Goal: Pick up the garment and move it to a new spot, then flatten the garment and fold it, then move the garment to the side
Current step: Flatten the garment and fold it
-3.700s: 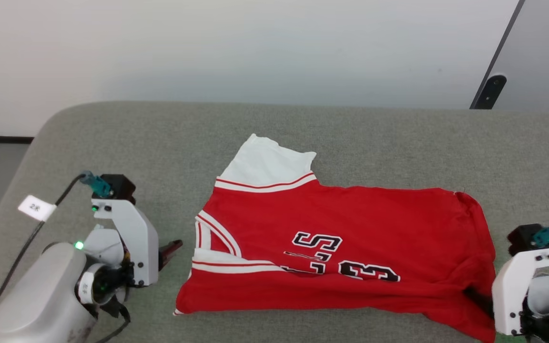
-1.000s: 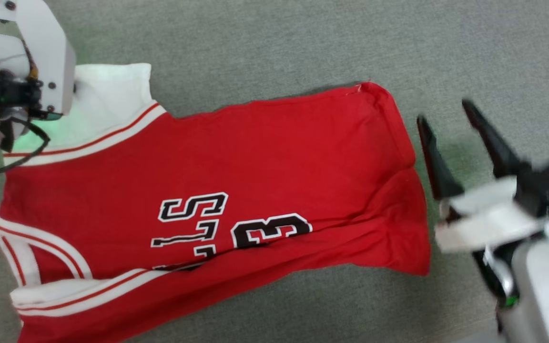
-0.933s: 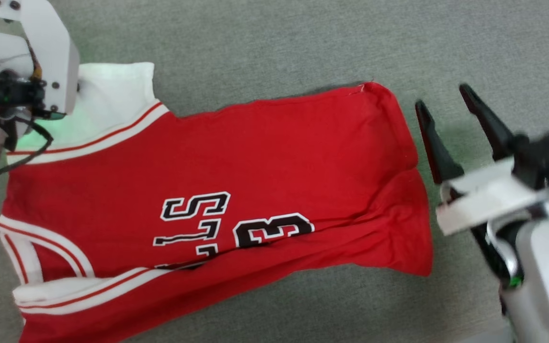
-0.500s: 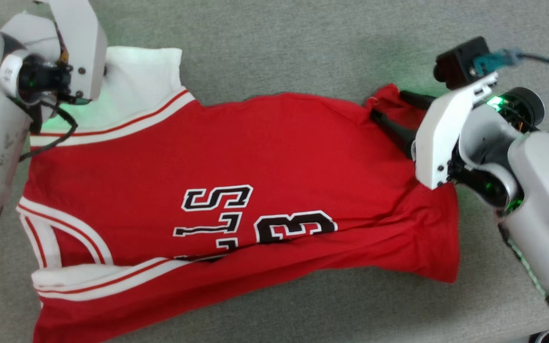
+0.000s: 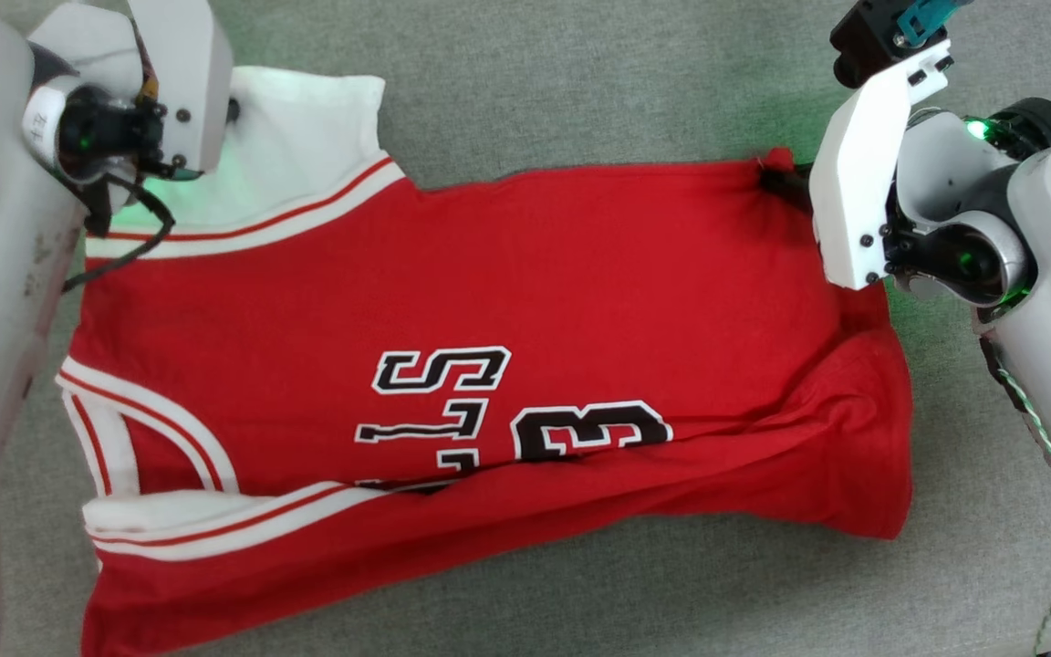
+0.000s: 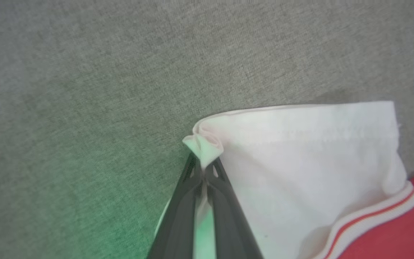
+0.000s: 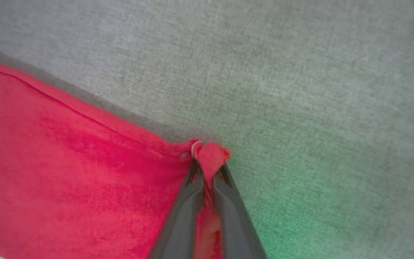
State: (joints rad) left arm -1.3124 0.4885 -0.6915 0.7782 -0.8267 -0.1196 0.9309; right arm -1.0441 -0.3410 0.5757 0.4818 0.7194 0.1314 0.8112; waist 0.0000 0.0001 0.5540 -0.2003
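Garment (image 5: 580,301) was found spread on the grey fabric surface (image 5: 580,82), its near part lapped over in a rumpled ridge that cut across the black-white lettering (image 5: 507,411), with striped trim (image 5: 215,525) at near left. Further back, the far edge was held at both ends: the left tool (image 6: 203,172) was pinched together on the white sleeve corner (image 6: 207,144), and the right tool (image 7: 207,172) was clamped on the red hem corner (image 7: 212,154). Step was judged as a fold of the far edge towards the near side. To be done well, both corners should be raised level and carried towards the near side so the far edge is laid over the body and the near fold is kept; small bites of cloth could slip if jerked. Beyond, plain grey weave was seen, tinged by a green glow (image 7: 300,230). Room could not be made out.
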